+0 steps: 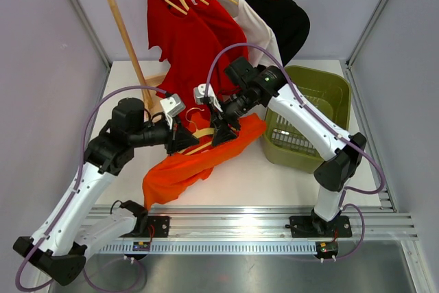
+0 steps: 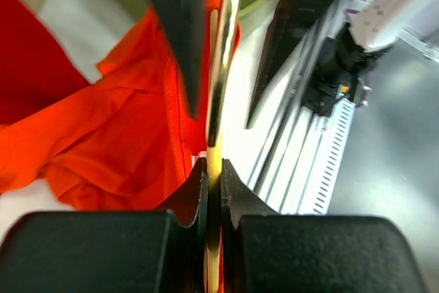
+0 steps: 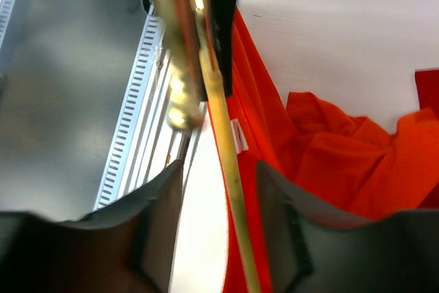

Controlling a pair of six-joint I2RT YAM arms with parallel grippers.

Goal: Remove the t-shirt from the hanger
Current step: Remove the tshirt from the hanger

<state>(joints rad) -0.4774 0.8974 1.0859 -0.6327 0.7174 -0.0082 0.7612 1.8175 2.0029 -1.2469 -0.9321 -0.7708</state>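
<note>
Between the fingers of the left tool sits the thin edge of the wooden hanger. This tool is clenched on it, and no gap shows. Beside and under this tool the orange t-shirt hangs crumpled above the bench. Part of the cloth seems to be around the hanger, so I judge that the shirt is not yet free. Further right, the right tool is released. Its jaws stand apart, and the hanger bar passes between them with a gap on each side.

The risk I see is this: only one narrow pinch holds the hanger, so a pull on the cloth can twist it or slide it out of the left tool. If the right tool closes where it is, it may catch the bar alone, or the bar together with the cloth. Then the shirt would move with the hanger and not off it. The collar may also snag on the hanger's shoulder.
</note>
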